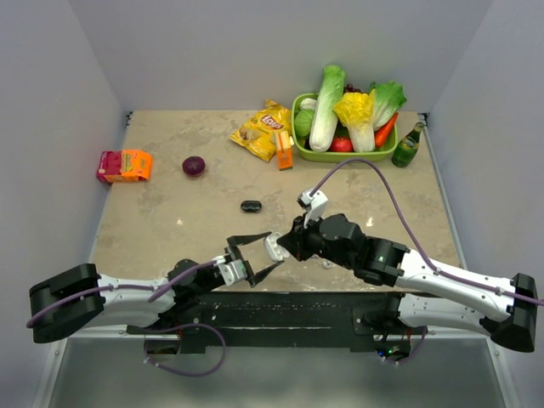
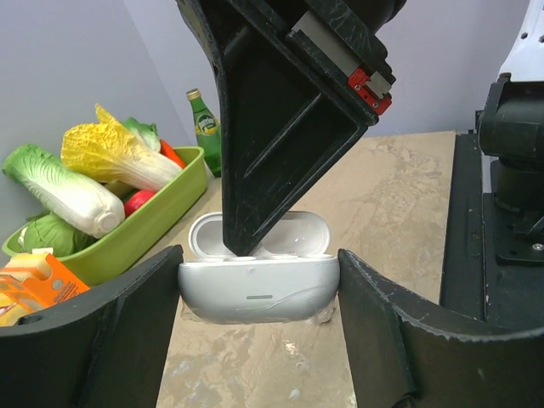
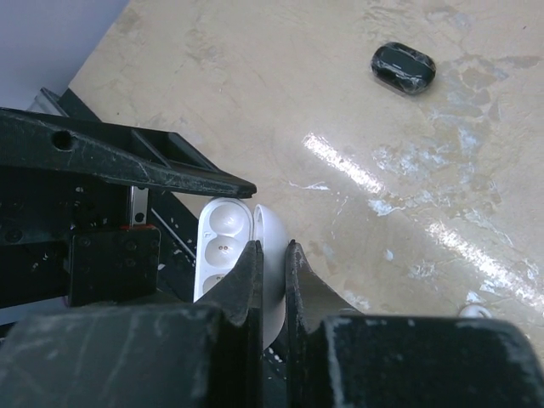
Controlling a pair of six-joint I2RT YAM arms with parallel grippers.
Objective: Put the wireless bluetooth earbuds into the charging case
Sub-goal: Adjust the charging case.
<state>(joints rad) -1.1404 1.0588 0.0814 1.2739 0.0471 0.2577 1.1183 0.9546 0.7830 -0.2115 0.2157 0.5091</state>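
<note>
Marble tabletop (image 1: pixel 170 225) holds a black pill-shaped case (image 1: pixel 251 206) beyond the arms. Left wrist view shows the left gripper (image 2: pixel 259 285) clamping the open white charging case (image 2: pixel 255 293) endwise. The right wrist view shows the right gripper (image 3: pixel 272 252) pinching one shell half.

- Table (image 1: pixel 170 221), top view: a basket (image 1: pixel 357 156) of vegetables stands at the far edge at 1 o'clock, with a bottle (image 1: pixel 409 144) just beside it at 2 o'clock.
- A chip bag (image 1: pixel 259 132) lies at 12 o'clock, left of the basket. A small box (image 1: pixel 284 153) sits between the two, touching the bag.
- An onion (image 1: pixel 194 166) rests at 10 o'clock, and a packet (image 1: pixel 124 166) lies at 9 o'clock against the left edge.
- A shut case (image 1: pixel 251 206) lies near the middle, well apart from the rest.
- An open case (image 2: pixel 255 289) sits at 6 o'clock by the near edge, between the left gripper's (image 1: pixel 274 249) fingers, its lid between the right gripper's (image 3: pixel 272 251) fingers.
</note>
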